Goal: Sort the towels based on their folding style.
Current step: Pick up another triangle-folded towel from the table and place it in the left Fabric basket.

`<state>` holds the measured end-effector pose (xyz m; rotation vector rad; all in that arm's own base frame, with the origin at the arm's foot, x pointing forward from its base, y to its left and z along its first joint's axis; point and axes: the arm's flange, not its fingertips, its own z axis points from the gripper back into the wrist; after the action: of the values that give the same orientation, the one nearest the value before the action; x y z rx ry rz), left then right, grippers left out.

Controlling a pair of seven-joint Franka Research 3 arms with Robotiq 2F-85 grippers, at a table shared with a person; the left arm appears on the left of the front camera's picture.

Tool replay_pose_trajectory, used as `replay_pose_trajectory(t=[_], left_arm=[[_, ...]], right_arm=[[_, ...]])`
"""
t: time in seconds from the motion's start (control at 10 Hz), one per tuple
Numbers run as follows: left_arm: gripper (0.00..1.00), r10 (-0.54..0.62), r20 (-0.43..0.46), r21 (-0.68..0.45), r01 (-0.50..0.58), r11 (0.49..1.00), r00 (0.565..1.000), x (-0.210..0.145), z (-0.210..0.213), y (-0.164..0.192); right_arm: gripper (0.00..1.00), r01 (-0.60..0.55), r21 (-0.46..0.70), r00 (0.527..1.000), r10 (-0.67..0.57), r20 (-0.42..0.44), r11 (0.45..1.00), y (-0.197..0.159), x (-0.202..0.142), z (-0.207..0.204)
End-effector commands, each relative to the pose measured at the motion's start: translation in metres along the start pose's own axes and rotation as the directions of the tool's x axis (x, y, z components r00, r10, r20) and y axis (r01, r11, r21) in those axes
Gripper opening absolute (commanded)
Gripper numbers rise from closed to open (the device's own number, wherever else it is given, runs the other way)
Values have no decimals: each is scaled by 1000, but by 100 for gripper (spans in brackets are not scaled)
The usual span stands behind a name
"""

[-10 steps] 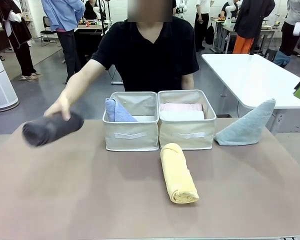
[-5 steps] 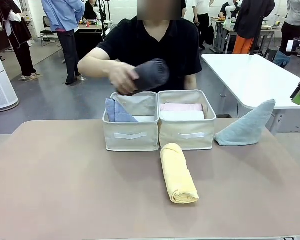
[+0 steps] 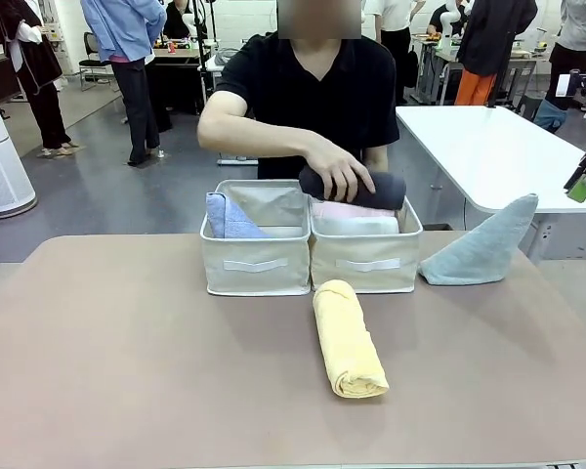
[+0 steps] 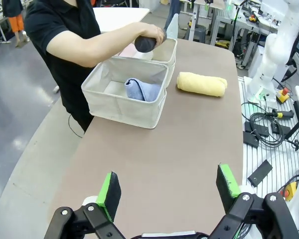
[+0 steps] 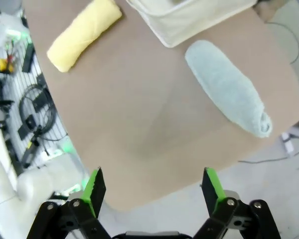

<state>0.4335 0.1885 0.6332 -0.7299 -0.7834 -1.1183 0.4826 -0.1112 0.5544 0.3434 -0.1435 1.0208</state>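
The person's hand [image 3: 340,168] holds a rolled dark grey towel [image 3: 366,189] over the right beige bin [image 3: 365,259], which holds a pink roll [image 3: 355,208] and a white roll [image 3: 356,226]. A lavender-blue pointed towel [image 3: 230,217] sits in the left bin [image 3: 255,264]. A yellow roll [image 3: 348,337] lies on the table in front of the bins. A pale teal-grey pointed towel [image 3: 479,245] stands right of them. My left gripper [image 4: 169,186] is open above the table's near end. My right gripper [image 5: 153,186] is open above the table's right edge, short of the teal-grey towel [image 5: 226,88].
The brown table [image 3: 127,371] has free room on its left and front. A white table [image 3: 488,147] stands behind on the right. Cables and devices lie beside the table in the left wrist view [image 4: 264,144]. People stand farther back.
The person picked up the dark grey roll from the table's left side, carried it over the left bin and now holds it over the right bin. Both grippers stayed open.
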Motion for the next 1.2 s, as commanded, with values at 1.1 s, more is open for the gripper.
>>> replay_pose_trajectory(t=[1.1], left_arm=[[100, -3, 6, -3, 3, 1000, 1000, 1, 0, -3]], right_arm=[[100, -489, -71, 860, 467, -205, 870, -116, 47, -37]])
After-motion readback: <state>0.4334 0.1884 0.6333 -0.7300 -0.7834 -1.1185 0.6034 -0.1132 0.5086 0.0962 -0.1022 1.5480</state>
